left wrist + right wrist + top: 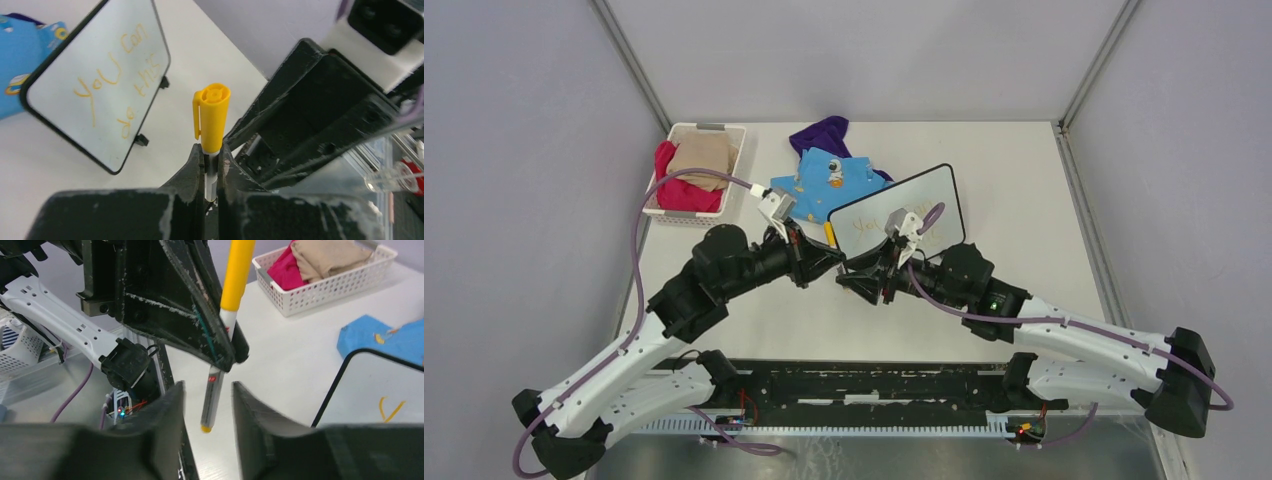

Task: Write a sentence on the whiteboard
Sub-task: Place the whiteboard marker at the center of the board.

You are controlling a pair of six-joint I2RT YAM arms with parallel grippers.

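Note:
The whiteboard lies tilted at mid-table, and the orange-yellow sentence "you can do this" stands on it in two lines. My left gripper is shut on the grey barrel of a marker, just below its yellow cap. The capped end points toward the left wrist camera. My right gripper is open. Its fingers stand on either side of the marker's rear end without touching it. From above, both grippers meet just near-left of the board.
A white basket holding red and beige cloths sits at the back left. A blue printed cloth and a purple cloth lie behind the board's left corner. Grey enclosure walls surround the table.

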